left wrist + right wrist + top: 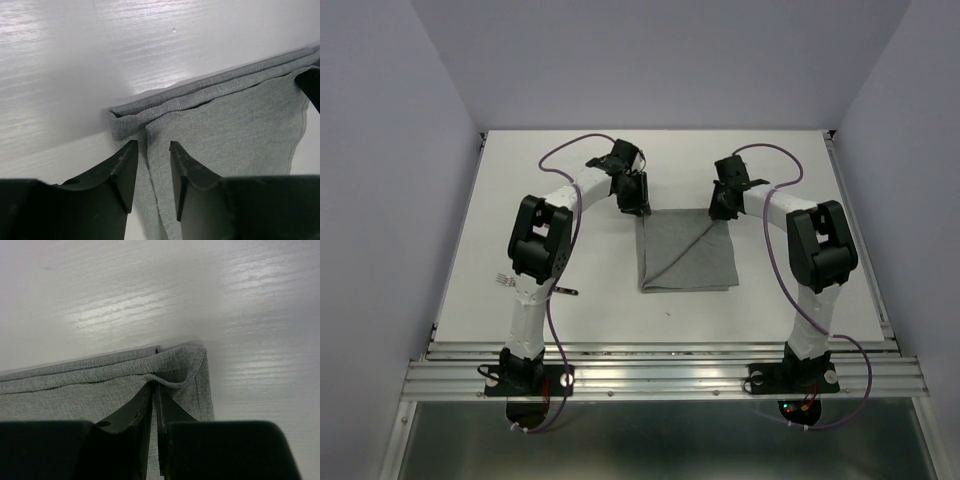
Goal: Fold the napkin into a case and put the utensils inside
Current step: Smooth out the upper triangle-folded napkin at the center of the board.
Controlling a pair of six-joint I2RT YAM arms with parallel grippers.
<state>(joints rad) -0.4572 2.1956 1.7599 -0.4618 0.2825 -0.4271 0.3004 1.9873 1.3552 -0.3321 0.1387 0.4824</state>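
My left gripper (150, 150) stands spread, straddling the napkin's (235, 120) far-left corner without pinching it. My right gripper (154, 390) is pressed onto its far-right corner. The folded far edge runs nine-to-three between them. The utensils (503, 279) lie at eight o'clock from the napkin, nearer my left arm.

Grey napkin (688, 255) folded into a flat layered rectangle, far-right corner puckered, utensils (504, 279) well left of it

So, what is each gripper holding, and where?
Right gripper pinches the napkin at its far right corner; left gripper is open, holding nothing.
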